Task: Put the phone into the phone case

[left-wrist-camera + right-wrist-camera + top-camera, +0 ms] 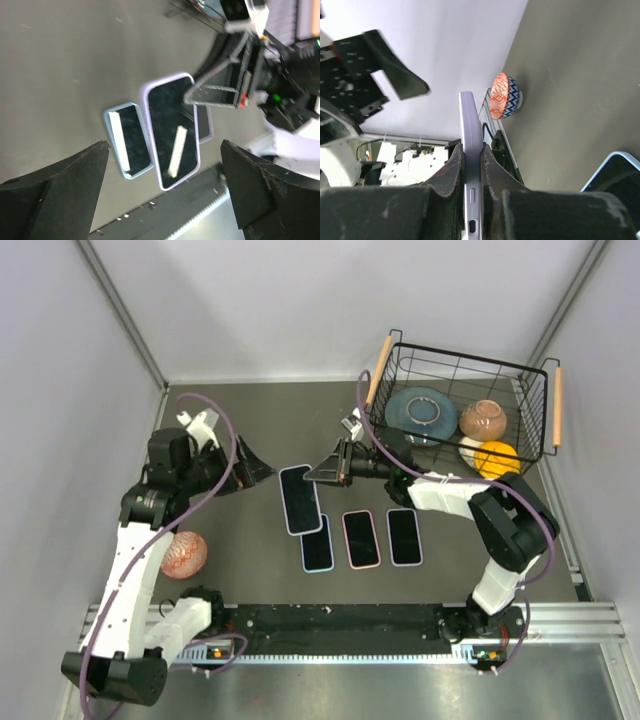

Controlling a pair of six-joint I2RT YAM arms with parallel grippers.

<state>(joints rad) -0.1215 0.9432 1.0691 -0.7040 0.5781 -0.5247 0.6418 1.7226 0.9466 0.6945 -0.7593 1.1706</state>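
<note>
My right gripper (pixel 333 470) is shut on the end of a dark-screened phone with a lavender rim (pixel 299 499) and holds it above the table, over the far end of a blue-rimmed phone (pixel 317 543). In the right wrist view the lavender phone (pixel 470 125) stands edge-on, pinched between the gripper's (pixel 471 150) two fingers. My left gripper (pixel 256 469) is open and empty just left of it. Its wrist view looks between its own fingers at the lavender phone (pixel 172 131), the blue-rimmed phone (pixel 127 140) and the right gripper (pixel 220 92).
A pink-rimmed phone (pixel 361 538) and a lavender-rimmed one (pixel 405 537) lie side by side to the right of the blue one. A red patterned bowl (pixel 184 554) sits at the front left. A wire basket (pixel 530 390) with dishes stands at the back right.
</note>
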